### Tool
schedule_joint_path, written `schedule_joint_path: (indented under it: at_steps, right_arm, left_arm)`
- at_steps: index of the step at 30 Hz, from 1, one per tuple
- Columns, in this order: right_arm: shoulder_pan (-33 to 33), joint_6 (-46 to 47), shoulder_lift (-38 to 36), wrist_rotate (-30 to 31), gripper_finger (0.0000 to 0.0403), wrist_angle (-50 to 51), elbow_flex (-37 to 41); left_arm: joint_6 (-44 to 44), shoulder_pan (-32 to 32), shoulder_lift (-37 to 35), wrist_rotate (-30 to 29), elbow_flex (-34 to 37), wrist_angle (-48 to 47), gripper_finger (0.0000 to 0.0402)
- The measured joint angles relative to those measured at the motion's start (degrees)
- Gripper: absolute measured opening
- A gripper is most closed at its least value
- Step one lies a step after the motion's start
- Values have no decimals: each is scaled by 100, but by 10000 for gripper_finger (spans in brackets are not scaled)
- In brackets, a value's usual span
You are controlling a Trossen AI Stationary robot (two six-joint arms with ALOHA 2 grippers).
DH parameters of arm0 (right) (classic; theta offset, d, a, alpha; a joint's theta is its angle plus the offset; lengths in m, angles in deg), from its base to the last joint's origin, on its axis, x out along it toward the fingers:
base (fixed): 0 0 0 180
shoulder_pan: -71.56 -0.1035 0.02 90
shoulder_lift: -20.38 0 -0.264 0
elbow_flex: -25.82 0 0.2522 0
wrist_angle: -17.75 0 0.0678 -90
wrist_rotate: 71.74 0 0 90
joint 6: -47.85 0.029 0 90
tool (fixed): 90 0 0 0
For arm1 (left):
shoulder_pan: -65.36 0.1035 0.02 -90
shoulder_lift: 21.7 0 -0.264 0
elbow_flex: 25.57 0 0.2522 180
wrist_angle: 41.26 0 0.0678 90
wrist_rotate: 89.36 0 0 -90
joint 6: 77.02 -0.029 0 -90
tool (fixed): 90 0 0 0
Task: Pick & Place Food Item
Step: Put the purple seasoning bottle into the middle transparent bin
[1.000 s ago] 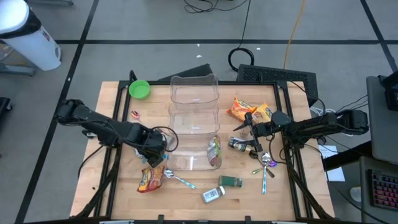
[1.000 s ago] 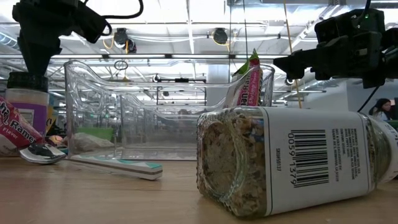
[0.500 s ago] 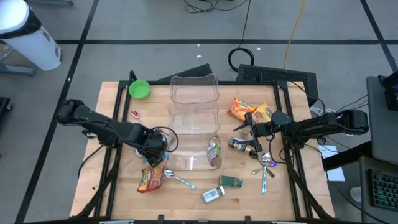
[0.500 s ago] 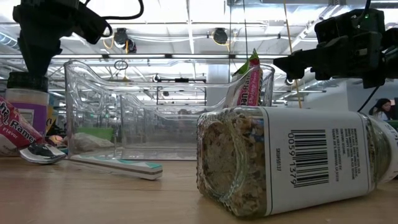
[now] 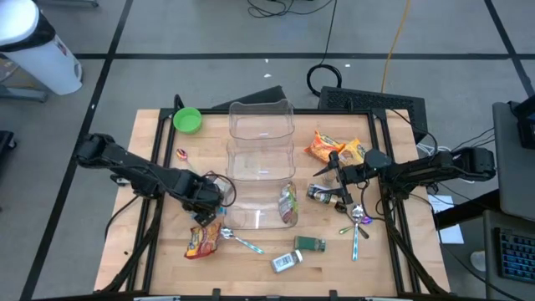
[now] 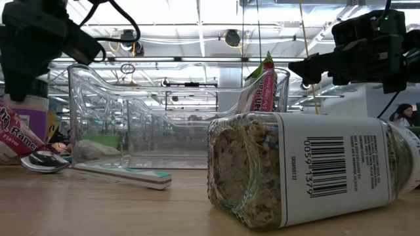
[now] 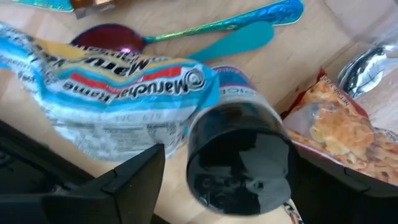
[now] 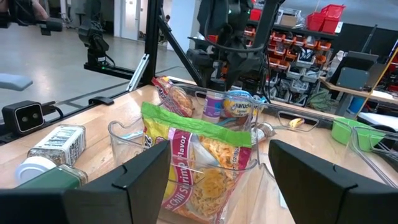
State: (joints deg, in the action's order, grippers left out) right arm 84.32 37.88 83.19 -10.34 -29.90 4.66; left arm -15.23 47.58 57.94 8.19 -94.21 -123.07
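Lower left of the high view: your left gripper point(image 5: 209, 199) hovers with fingers spread around a dark-capped jar point(image 7: 239, 158), gripping nothing. One green-topped noodle packet point(image 5: 287, 203) already stands in the clear bin point(image 5: 261, 125); the jar and other food remain outside. Your right gripper point(image 5: 334, 174) waits open at right.

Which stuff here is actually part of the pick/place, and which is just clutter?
In play:
- left gripper, jaws astride the black-lidded jar
- clear bin
- ramen packet standing in the bin

Lying about:
- green bowl
- spoons
- tipped spice jar
- orange snack packets
- right gripper, idle beside the bin
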Motion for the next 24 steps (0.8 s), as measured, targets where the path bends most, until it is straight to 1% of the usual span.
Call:
schedule_joint_path:
  at_steps: [5, 12, 17, 21, 24]
  right_arm:
    - [0, -20, -1, 0, 263, 0, 1]
    - [-1, -20, -1, 0, 263, -1, 1]
    - [0, -20, 0, 0, 263, -2, -1]
    - [-1, -20, -1, 0, 263, 0, 1]
    - [1, -20, -1, 0, 263, -1, -1]
  left_arm:
    - [-149, 0, 0, 0, 6, 268, 293]
    - [-158, 0, 0, -4, 6, 330, 269]
    - [-174, 0, 0, -2, 6, 331, 240]
    - [-492, 2, -4, 110, 6, 425, 218]
    - [-633, 2, -4, 240, 6, 500, 216]
